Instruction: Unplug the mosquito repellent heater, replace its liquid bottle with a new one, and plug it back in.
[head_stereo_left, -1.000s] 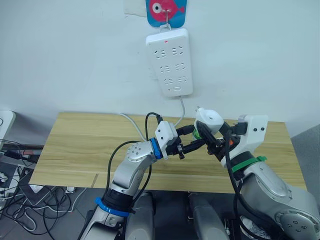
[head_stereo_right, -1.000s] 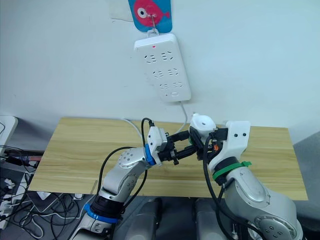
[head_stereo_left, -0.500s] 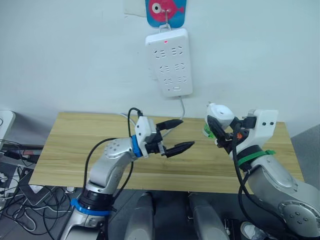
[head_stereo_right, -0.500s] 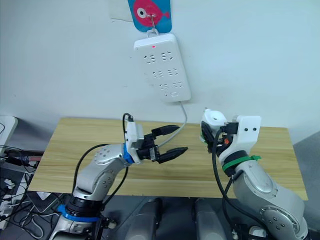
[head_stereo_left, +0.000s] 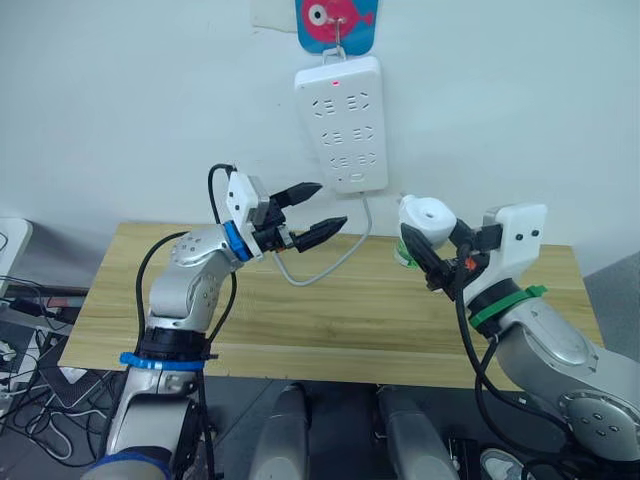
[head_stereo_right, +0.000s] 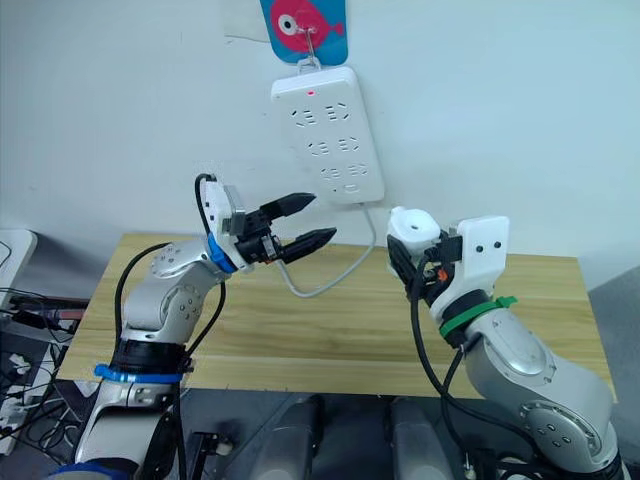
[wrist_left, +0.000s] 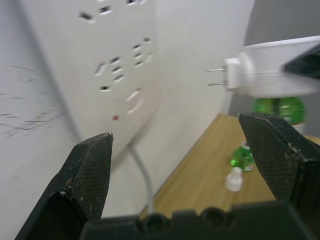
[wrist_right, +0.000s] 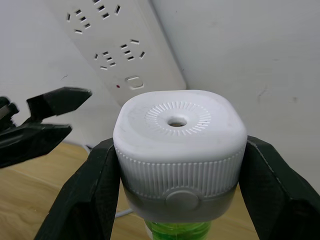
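Right gripper (head_stereo_left: 432, 262): clamped on the mosquito repellent heater (head_stereo_left: 424, 221), held up in the air over the right part of the wooden table (head_stereo_left: 150, 290), below and right of the power strip (head_stereo_left: 340, 122).
Heater: domed face up, a green bottle (wrist_right: 175, 231) fitted beneath it, plug prongs (wrist_left: 216, 77) pointing towards the wall.
Left gripper (head_stereo_left: 308, 212): raised, fingers spread wide and empty, aimed at the strip's lower end.
On the table: another small green bottle (wrist_left: 243, 155) with a loose white cap (wrist_left: 234, 179) just beside it.
Strip: hangs on the wall, red light on.
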